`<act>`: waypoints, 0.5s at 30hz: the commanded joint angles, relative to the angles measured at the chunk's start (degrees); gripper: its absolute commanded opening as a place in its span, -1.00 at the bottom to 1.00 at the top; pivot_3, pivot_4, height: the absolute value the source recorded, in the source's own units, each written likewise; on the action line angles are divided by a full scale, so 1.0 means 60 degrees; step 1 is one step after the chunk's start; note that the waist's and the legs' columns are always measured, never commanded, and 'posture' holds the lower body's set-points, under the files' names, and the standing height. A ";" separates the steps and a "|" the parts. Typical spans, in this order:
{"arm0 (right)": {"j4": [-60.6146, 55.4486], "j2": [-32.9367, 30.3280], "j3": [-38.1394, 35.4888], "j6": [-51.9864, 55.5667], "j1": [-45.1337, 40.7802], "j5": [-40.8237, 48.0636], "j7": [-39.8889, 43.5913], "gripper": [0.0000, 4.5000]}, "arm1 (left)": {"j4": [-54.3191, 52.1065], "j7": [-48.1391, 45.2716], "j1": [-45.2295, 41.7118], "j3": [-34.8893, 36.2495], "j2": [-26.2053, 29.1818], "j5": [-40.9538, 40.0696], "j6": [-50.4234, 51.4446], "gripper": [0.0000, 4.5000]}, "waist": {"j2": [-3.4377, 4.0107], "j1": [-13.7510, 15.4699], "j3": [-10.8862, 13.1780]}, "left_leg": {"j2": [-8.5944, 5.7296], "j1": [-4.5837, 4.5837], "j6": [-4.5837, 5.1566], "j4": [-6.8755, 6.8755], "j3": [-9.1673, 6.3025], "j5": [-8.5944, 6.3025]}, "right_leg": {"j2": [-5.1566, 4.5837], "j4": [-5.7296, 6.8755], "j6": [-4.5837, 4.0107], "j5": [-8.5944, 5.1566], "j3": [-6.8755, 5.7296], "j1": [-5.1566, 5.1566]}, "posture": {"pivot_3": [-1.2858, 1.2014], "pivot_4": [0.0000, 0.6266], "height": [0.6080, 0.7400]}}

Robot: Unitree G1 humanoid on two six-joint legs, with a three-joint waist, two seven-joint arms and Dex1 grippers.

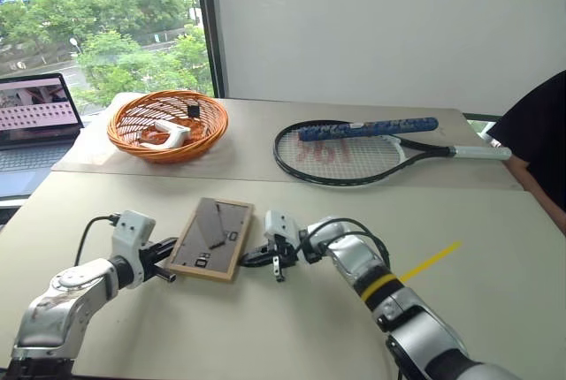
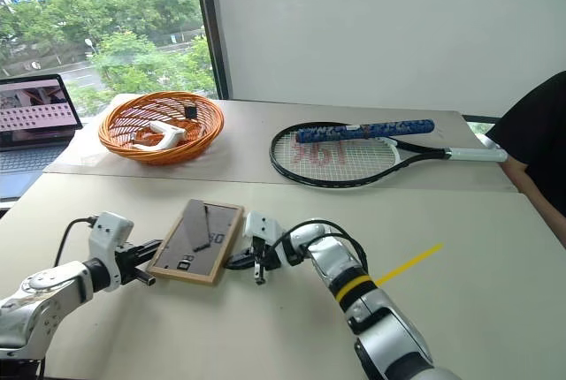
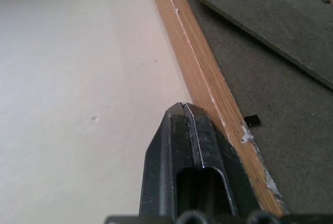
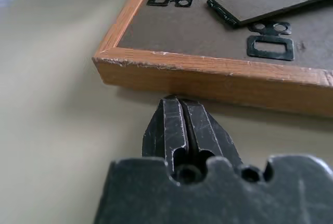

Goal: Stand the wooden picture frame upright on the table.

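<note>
Both sets of jaws are sitting pinched together, holding nothing: the left gripper [image 1: 168,271] is pressing its tips against the frame's left long edge, and the right gripper [image 1: 255,256] is nosing up to the near right edge, tips just beside the wood. Between them the wooden picture frame [image 1: 212,239] is lying flat, dark grey back upward, with its fold-out stand lying against the back, on the near half of the bench [image 1: 265,336], just this side of the seam.

Judging by this, the step in hand is bracing the frame from 2 sides before tipping it up. The next move probably calls for levering 1 edge off the surface while the other jaws are blocking it from sliding, then getting the stand swung out.

Farther back are lying 1 tennis racket [image 1: 354,152] and 1 orange basket [image 1: 168,124]; 1 laptop [image 1: 31,124] is sitting at the far left.
</note>
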 commanded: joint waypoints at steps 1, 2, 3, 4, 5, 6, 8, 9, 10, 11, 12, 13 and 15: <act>-0.1863 -0.0358 -0.0191 0.1017 0.0407 0.0295 -0.0193 -0.97 | -0.0326 -0.0745 0.0143 -0.0807 0.0129 -0.0029 0.0333 -1.00 | 0.0003 0.0005 -0.0003 | 0.0000 0.0001 0.0000 0.0001 -0.0002 0.0000 | 0.0000 0.0001 0.0000 0.0000 0.0000 0.0001 | 0.03 -0.52 0.27; -0.2042 -0.0468 -0.0226 0.1164 0.0496 0.0272 -0.0279 -0.97 | -0.0312 -0.0799 0.0155 -0.0838 0.0166 -0.0011 0.0371 -1.00 | 0.0011 0.0005 -0.0008 | 0.0001 0.0001 0.0000 0.0002 -0.0002 0.0000 | 0.0001 0.0001 -0.0001 0.0000 0.0000 -0.0001 | 0.03 -0.52 0.27; -0.2122 -0.0588 -0.0288 0.1284 0.0551 0.0235 -0.0382 -0.97 | -0.0280 -0.0840 0.0178 -0.0843 0.0208 0.0008 0.0421 -1.00 | 0.0020 0.0005 -0.0013 | 0.0001 0.0002 0.0000 0.0002 -0.0004 0.0000 | 0.0001 0.0000 -0.0001 0.0000 0.0000 0.0000 | 0.03 -0.52 0.27; -0.2125 -0.0708 -0.0347 0.1352 0.0566 0.0178 -0.0470 -0.97 | -0.0256 -0.0912 0.0228 -0.0853 0.0284 0.0038 0.0448 -1.00 | 0.0025 0.0004 -0.0015 | 0.0000 0.0001 0.0000 0.0008 -0.0003 0.0000 | 0.0000 0.0000 0.0000 -0.0001 0.0001 0.0002 | 0.03 -0.52 0.27; -0.2079 -0.0841 -0.0413 0.1397 0.0553 0.0114 -0.0557 -0.97 | -0.0217 -0.0997 0.0316 -0.0858 0.0376 0.0086 0.0431 -1.00 | 0.0026 -0.0001 -0.0017 | 0.0000 0.0001 0.0000 0.0011 -0.0004 0.0000 | 0.0000 -0.0001 0.0000 -0.0001 0.0001 0.0002 | 0.03 -0.52 0.27; -0.2052 -0.0948 -0.0452 0.1439 0.0531 0.0093 -0.0618 -0.97 | -0.0188 -0.1052 0.0382 -0.0855 0.0437 0.0117 0.0414 -1.00 | 0.0028 -0.0003 -0.0017 | 0.0000 0.0002 0.0001 0.0013 -0.0005 0.0000 | 0.0001 -0.0001 0.0000 -0.0001 0.0000 0.0004 | 0.03 -0.52 0.27; -0.2099 -0.1169 -0.0547 0.1588 0.0491 0.0149 -0.0659 -0.97 | -0.0144 -0.1093 0.0468 -0.0796 0.0532 0.0162 0.0383 -1.00 | 0.0032 0.0000 -0.0019 | 0.0000 0.0002 0.0001 0.0017 -0.0005 0.0000 | -0.0001 -0.0005 0.0001 -0.0001 0.0001 0.0007 | 0.03 -0.52 0.27; -0.2142 -0.1269 -0.0592 0.1663 0.0475 0.0183 -0.0659 -0.97 | -0.0111 -0.1116 0.0474 -0.0759 0.0576 0.0198 0.0339 -1.00 | 0.0032 0.0000 -0.0019 | 0.0000 0.0002 0.0001 0.0018 -0.0005 0.0000 | -0.0001 -0.0007 0.0001 -0.0001 0.0001 0.0009 | 0.03 -0.52 0.27; -0.2214 -0.1389 -0.0655 0.1728 0.0476 0.0223 -0.0627 -0.97 | -0.0014 -0.1097 0.0428 -0.0672 0.0624 0.0249 0.0301 -1.00 | 0.0032 0.0000 -0.0020 | 0.0000 0.0003 0.0001 0.0018 -0.0005 0.0000 | 0.0000 -0.0007 0.0001 -0.0001 0.0001 0.0009 | 0.03 -0.52 0.27; -0.2266 -0.1467 -0.0689 0.1769 0.0480 0.0253 -0.0609 -0.97 | 0.0055 -0.1083 0.0391 -0.0613 0.0654 0.0284 0.0274 -1.00 | 0.0033 -0.0001 -0.0020 | 0.0000 0.0003 0.0001 0.0018 -0.0005 0.0000 | 0.0000 -0.0007 0.0002 -0.0002 0.0001 0.0009 | 0.03 -0.52 0.27; -0.2365 -0.1610 -0.0754 0.1822 0.0496 0.0296 -0.0565 -0.97 | 0.0292 -0.1002 0.0256 -0.0477 0.0703 0.0382 0.0184 -1.00 | 0.0034 -0.0006 -0.0021 | 0.0000 0.0002 0.0001 0.0018 -0.0005 0.0000 | 0.0000 -0.0007 0.0001 -0.0002 0.0001 0.0008 | 0.03 -0.52 0.27; -0.2498 -0.1797 -0.0842 0.1862 0.0525 0.0349 -0.0497 -0.97 | 0.0529 -0.0885 0.0045 -0.0140 0.0673 0.0249 0.0240 -1.00 | 0.0038 -0.0008 -0.0020 | 0.0000 0.0003 0.0002 0.0017 -0.0005 0.0000 | 0.0000 -0.0007 0.0002 -0.0002 0.0001 0.0008 | 0.03 -0.52 0.27; -0.2827 -0.2233 -0.1128 0.1847 0.0591 0.0552 -0.0300 -0.97 | 0.0899 -0.0602 -0.0549 0.0872 0.0491 -0.0606 0.0841 -1.00 | 0.0039 -0.0010 -0.0019 | 0.0000 0.0003 0.0002 0.0016 -0.0006 0.0000 | 0.0001 -0.0006 0.0002 -0.0002 0.0001 0.0005 | 0.03 -0.52 0.27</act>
